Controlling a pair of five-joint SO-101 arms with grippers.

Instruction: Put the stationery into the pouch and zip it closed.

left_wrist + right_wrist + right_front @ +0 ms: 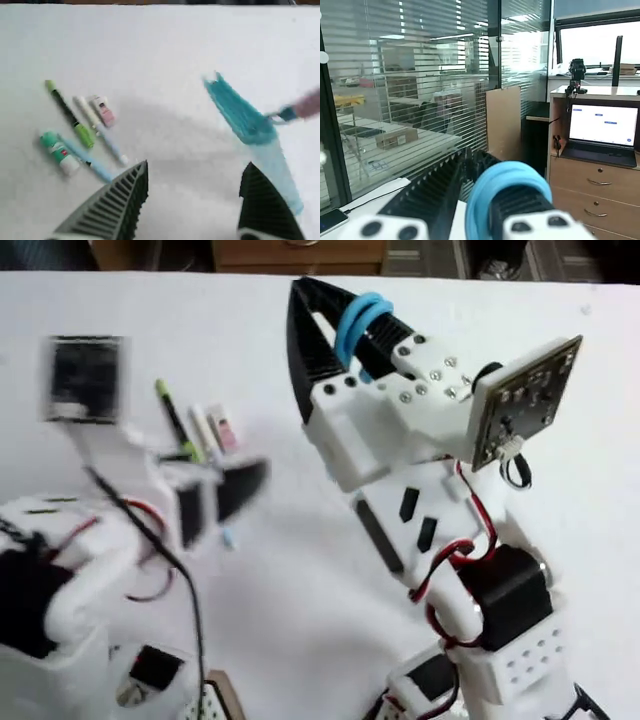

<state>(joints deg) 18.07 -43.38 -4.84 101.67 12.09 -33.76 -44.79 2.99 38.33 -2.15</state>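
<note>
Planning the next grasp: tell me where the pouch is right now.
In the left wrist view the pouch lies on the white table just beyond the left gripper, well apart from the pens and glue stick.

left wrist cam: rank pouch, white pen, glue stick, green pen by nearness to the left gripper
1. Teal pouch, just ahead of the left gripper, beside one finger.
2. White pen, off to the other side, tip pointing toward the gripper.
3. Glue stick and green pen, at the far edge of that cluster; too close to call.
</note>
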